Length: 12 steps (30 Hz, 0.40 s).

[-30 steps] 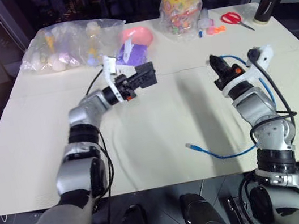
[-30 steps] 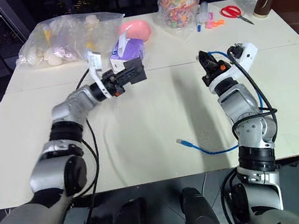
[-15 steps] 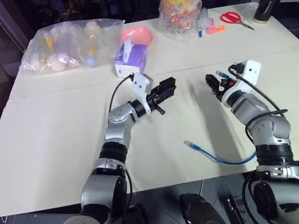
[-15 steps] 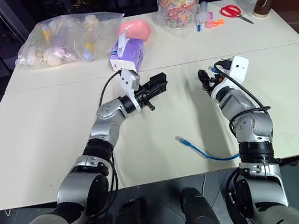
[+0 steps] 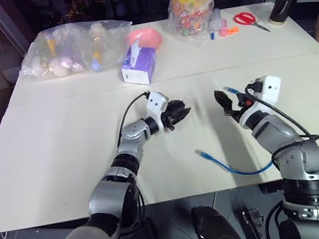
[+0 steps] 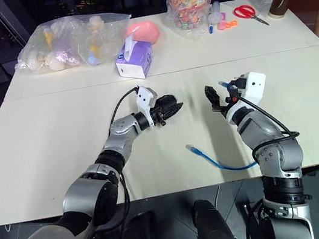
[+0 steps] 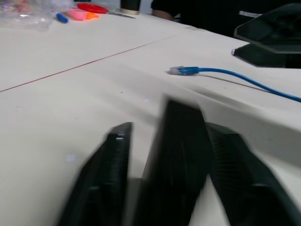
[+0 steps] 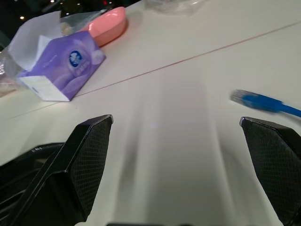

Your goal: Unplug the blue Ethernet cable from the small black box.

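Nearest the robot, the blue Ethernet cable [image 5: 205, 156] lies loose on the table [image 5: 60, 148]. One clear plug rests in the open, and the cord curves away toward the right arm, where it passes out of sight behind it. A short blue end also shows just beside the right gripper [image 8: 176, 122]. A little farther out the two grippers face each other low over the table, near but apart. The right gripper's fingers are spread wide with nothing between them. The left gripper [image 5: 180, 112] has its fingers parted too, and the small black box [image 7: 181, 165] sits between them. A gap shows on one side of the box, while contact on the other side cannot be told. No cable runs into the box, so the unplugging looks done, and the step in hand is probably letting the box go. To do that well, the left gripper should have the box resting flat on the table before it leaves, then draw straight back along its own fingers so neither pad drags or tips the box. The right arm should pull away slowly, since the cord near it could catch and sweep the plug across the table. Beyond both, the purple tissue box [image 5: 140, 65] stands well clear.
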### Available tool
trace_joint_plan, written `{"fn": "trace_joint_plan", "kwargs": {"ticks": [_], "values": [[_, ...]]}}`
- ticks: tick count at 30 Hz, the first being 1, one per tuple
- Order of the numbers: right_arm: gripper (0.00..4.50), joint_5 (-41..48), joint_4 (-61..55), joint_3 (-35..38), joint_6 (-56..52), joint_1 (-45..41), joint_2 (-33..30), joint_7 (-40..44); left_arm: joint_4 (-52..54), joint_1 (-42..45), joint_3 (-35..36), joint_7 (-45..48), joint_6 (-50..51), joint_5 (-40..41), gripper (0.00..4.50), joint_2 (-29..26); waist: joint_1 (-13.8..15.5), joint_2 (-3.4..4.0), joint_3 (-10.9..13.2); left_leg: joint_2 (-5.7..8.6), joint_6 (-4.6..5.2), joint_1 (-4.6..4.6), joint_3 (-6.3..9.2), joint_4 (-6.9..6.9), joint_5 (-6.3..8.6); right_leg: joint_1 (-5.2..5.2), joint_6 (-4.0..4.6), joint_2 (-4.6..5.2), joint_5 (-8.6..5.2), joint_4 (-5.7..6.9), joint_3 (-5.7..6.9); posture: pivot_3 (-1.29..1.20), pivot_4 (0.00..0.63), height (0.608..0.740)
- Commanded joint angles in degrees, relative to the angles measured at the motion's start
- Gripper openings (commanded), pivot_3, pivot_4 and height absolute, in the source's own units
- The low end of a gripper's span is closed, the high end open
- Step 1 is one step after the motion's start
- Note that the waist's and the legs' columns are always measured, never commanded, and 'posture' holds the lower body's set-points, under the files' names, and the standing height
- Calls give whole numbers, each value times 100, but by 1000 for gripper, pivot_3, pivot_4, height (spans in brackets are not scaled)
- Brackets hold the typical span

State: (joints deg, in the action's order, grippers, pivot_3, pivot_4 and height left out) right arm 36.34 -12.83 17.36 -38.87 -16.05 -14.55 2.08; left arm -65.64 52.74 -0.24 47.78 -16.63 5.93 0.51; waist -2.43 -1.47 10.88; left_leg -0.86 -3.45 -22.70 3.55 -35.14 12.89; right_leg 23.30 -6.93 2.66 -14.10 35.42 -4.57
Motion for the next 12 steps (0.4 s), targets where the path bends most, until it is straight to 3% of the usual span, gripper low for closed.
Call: {"fn": "trace_joint_plan", "kwargs": {"ticks": [1,5,12], "values": [[4500,74,-350,106,30,58,-11,41,277,114,15,230,171,0,4431,-216,-2,0,0,0,0,1,1,1,0,0,0,-1,0,1,0,0,150,739],[4500,87,-599,116,8,326,-119,187,1389,-214,-8,680,742,148,4431,-748,-12,1,0,-2,0,2,2,4,0,1,0,-3,0,3,0,0,150,739],[4500,336,-1288,86,-106,982,-428,725,4443,-1377,22,1158,3136,926,4431,-1818,-8,3,-1,-4,0,2,1,4,0,0,1,2,0,5,0,0,150,739]]}}
